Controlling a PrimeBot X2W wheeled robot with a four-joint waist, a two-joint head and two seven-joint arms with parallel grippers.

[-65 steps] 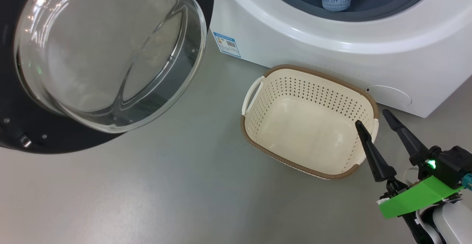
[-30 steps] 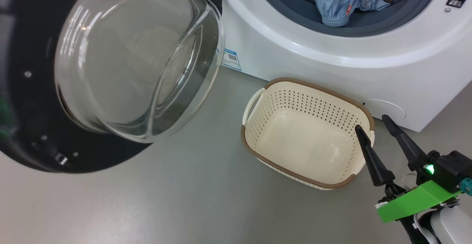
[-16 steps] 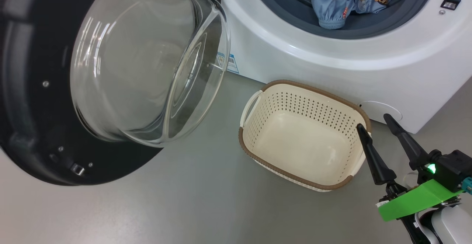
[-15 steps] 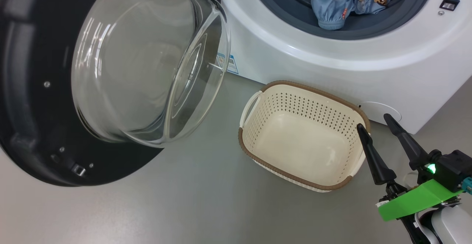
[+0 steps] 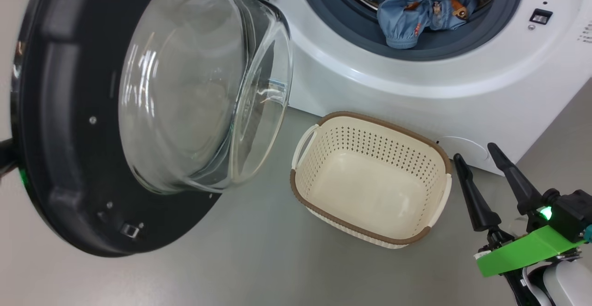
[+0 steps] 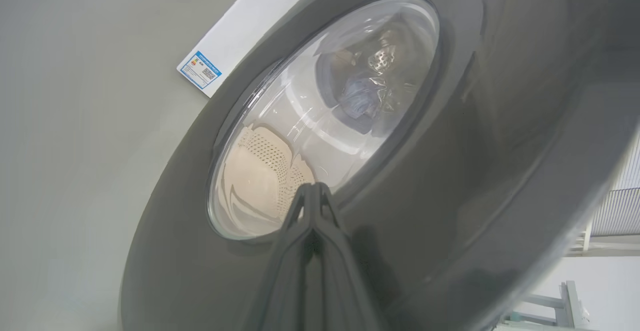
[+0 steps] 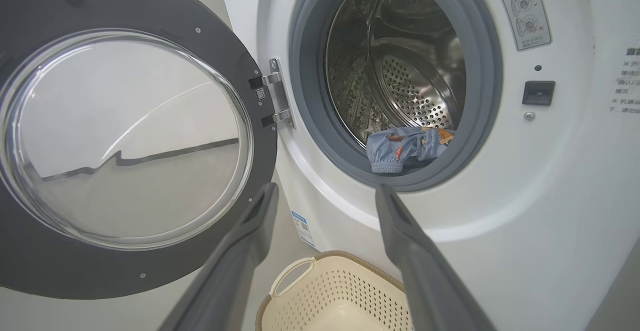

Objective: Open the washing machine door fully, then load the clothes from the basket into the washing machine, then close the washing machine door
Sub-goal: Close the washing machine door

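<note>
A plain grey floor (image 5: 231,269) runs up to the washing machine (image 5: 416,88), a white front-loader whose round mouth stands uncovered. On the floor in front of the machine's lower panel we see the basket (image 5: 370,135), cream with a brown rim, its bare bottom showing from wall to wall. Inside the machine, the clothes (image 5: 416,19) lie bunched at the front lip of the steel drum (image 7: 400,71). They are light-blue cloth with orange figures, and one gathered cuff droops onto the grey-blue seal (image 7: 310,121). The washing machine door (image 5: 60,158) hangs on its hinge (image 7: 277,96) at the left of the machine's mouth, swung out from the opening. A blue label sticker (image 6: 200,69) sits at the machine's lower left corner.

Our right pincer (image 5: 474,152) hovers in front of the machine, just beside the basket's right end, its two dark fingers spread wide with nothing between them. Our left pincer (image 6: 312,187) is on the side of the door away from the machine, fingers pressed together and gripping nothing. Its tips point at the door's outer face by the edge of the glass; whether they touch it we cannot tell. Through that glass we make out the basket and the clothes, warped.
</note>
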